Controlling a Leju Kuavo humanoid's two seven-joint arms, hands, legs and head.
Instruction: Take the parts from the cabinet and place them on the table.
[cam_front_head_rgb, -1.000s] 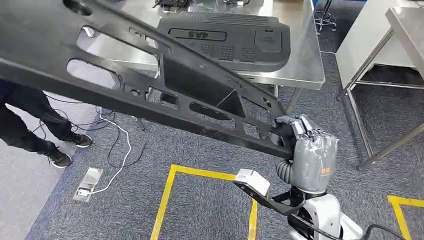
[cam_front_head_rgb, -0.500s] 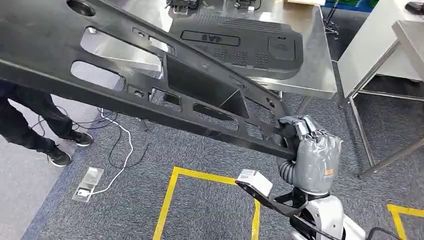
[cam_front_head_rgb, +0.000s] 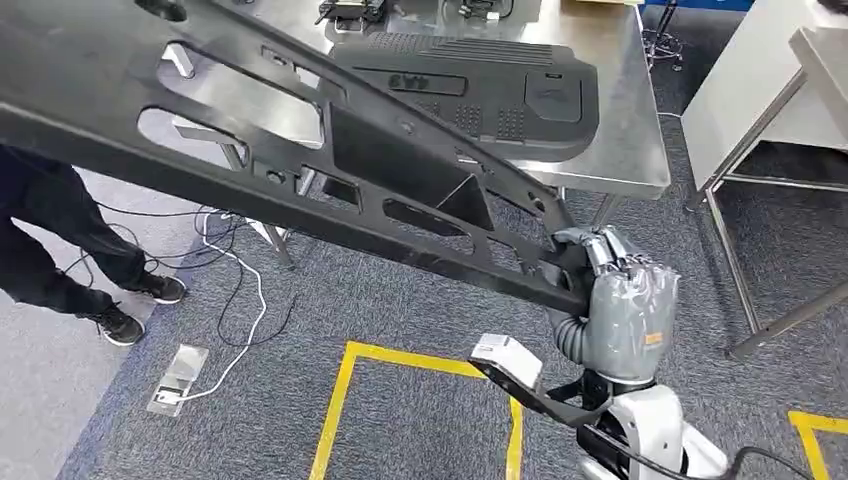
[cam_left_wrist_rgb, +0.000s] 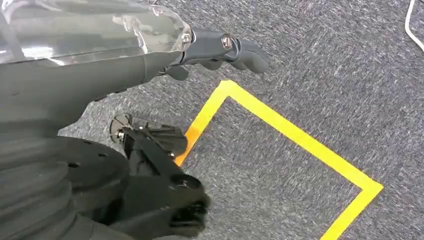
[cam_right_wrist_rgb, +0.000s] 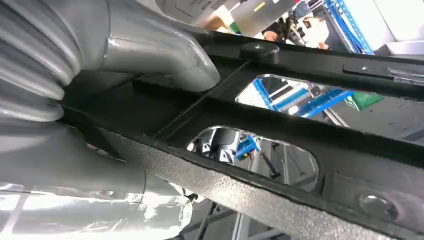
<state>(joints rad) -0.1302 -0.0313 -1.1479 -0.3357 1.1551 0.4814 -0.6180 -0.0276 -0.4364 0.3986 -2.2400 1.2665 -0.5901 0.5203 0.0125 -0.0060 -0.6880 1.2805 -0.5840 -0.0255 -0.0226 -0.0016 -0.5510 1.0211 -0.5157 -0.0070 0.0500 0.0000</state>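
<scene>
1. frame (cam_front_head_rgb: 330, 170): a long black plastic part with many cut-outs, held in the air on a slant; its low end is at my right hand, its high end runs off the upper left of the head view, above the floor and across the near edge of the table.
2. right hand (cam_front_head_rgb: 610, 295): my fingers are wrapped tight around the low end of the frame; in the wrist view my thumb (cam_right_wrist_rgb: 165, 60) presses on the frame's inner rib.
3. left hand (cam_left_wrist_rgb: 220, 50): it hangs over the carpet, dark fingers bent and close together, nothing in them; the wrist view hides the rest, so i cannot tell its state for certain.
4. table (cam_front_head_rgb: 640, 150): steel, ahead of me, well apart from my right hand.
5. cover (cam_front_head_rgb: 480, 90): a second black part, flat and ribbed, lies on the table.
6. second table (cam_front_head_rgb: 740, 90): stands to the right.
7. tape (cam_front_head_rgb: 345, 400): yellow lines on the grey carpet below the frame.
8. person (cam_front_head_rgb: 60, 240): dark trousers and shoes at the left, beside cables (cam_front_head_rgb: 240, 290) on the floor.
</scene>
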